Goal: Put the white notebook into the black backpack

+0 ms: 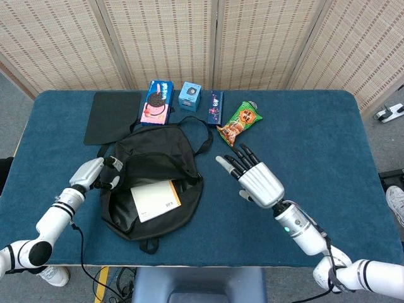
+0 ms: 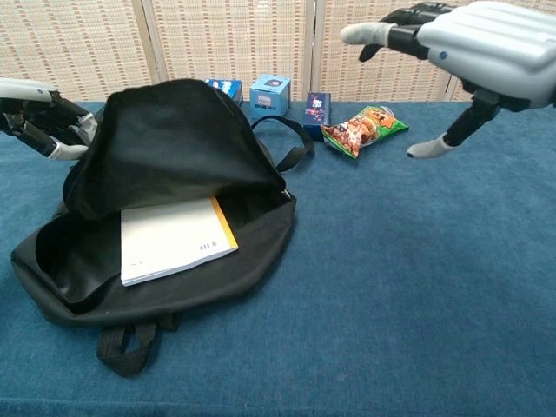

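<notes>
Blue table point(image 1: 315, 126) carries black backpack point(image 1: 158, 158), snack boxes point(image 1: 158, 101), chip bag point(image 1: 240, 123).

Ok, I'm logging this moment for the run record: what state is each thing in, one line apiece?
black backpack: unzipped, flap held up.
white notebook: flat inside the backpack's mouth, still showing.
left hand: grips the backpack's flap edge.
right hand: open, fingers spread, holding nothing, right of the backpack.
green snack bag: lying on the table, sealed.
cookie box: closed, lying flat.
</notes>
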Motion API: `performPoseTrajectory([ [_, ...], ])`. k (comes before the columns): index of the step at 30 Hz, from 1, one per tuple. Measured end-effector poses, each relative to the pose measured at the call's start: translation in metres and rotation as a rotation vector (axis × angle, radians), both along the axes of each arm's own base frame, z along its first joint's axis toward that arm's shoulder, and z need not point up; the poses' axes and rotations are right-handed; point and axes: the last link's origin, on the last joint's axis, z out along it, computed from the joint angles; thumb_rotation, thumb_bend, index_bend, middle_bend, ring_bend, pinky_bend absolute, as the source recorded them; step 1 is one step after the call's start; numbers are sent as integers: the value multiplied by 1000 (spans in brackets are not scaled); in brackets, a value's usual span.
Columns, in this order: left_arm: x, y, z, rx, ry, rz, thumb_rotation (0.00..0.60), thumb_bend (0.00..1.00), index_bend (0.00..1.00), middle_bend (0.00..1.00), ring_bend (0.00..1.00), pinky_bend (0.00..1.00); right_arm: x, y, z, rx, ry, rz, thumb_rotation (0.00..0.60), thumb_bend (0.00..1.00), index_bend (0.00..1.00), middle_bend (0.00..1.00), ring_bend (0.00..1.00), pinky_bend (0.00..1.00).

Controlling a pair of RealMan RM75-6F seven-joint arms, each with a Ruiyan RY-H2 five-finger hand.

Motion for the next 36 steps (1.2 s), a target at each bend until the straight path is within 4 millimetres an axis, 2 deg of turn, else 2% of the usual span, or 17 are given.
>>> performPoseTrajectory([
  [5,2,-7,1,-12,19,-11,600,282,279,232,255,126,-13,-3,20,-40,-6,-63,600,0,0,172,19,0],
  [11,0,-13,8,26,1,-11,600,272,244,226,255,126,-31,-3,38,-56,18,-127,600,0,0,172,19,10],
  [14,-5,-15,13,59,0,-7,600,272,244,223,255,126,-41,-1,44,-39,19,-168,600,25,0,175,38,106],
  [17,-12,-17,19,115,6,-5,600,272,245,223,255,126,-53,3,49,-22,-3,-212,600,119,10,217,100,195],
  [21,-24,-23,28,213,24,-4,600,273,252,223,255,125,-71,12,59,-46,-32,-255,600,195,146,283,175,254],
  [24,-34,-31,36,293,47,-6,600,272,254,223,255,125,-87,22,68,-75,-56,-278,600,244,206,323,219,276],
  [30,-59,-59,49,433,138,-2,600,272,258,223,255,126,-120,50,91,-142,-72,-347,600,283,235,343,244,300],
  [36,-80,-96,59,518,189,47,600,272,267,223,255,126,-144,78,105,-166,-74,-435,600,284,235,344,244,300],
])
